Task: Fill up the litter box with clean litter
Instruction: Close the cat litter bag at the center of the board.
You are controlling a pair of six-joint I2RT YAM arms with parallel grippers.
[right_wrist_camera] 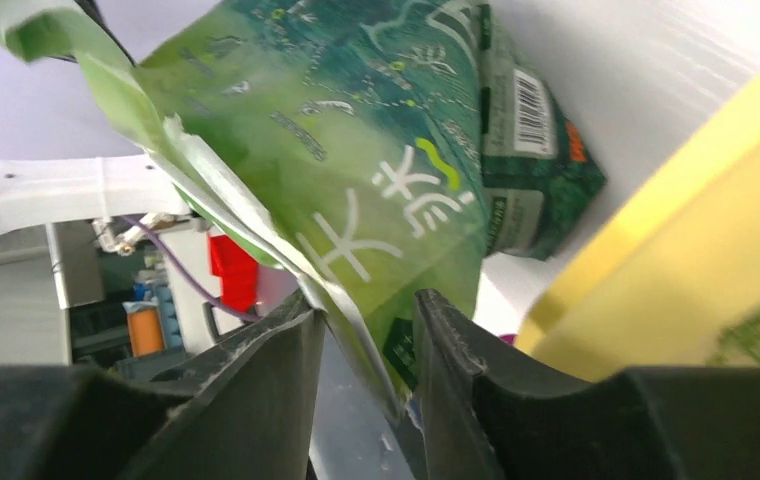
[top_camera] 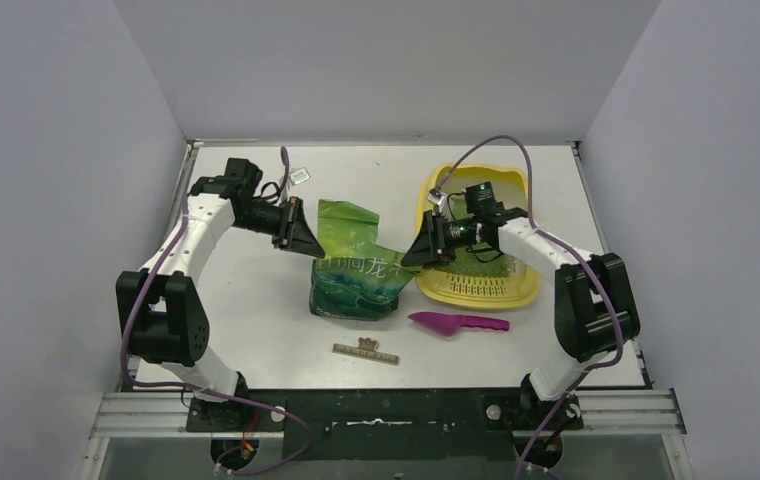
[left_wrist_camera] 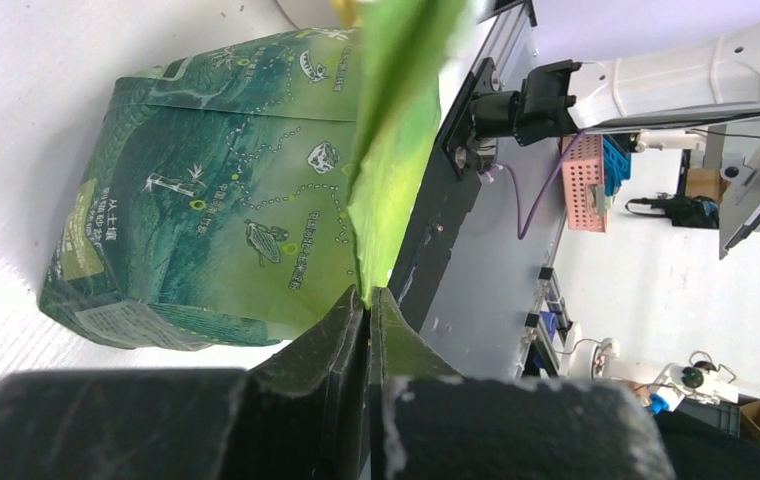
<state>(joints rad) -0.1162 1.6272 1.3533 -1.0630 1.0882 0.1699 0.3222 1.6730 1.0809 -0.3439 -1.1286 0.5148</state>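
Left jaws clamped; litter box (top_camera: 486, 291) pale-yellow.

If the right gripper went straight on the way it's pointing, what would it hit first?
Most likely the green bag: its edge lies between the right gripper's parted jaws, with the bag's body right behind it.

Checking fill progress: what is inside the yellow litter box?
Some green litter lies in the litter box; the right arm covers the middle, hiding how far it spreads.
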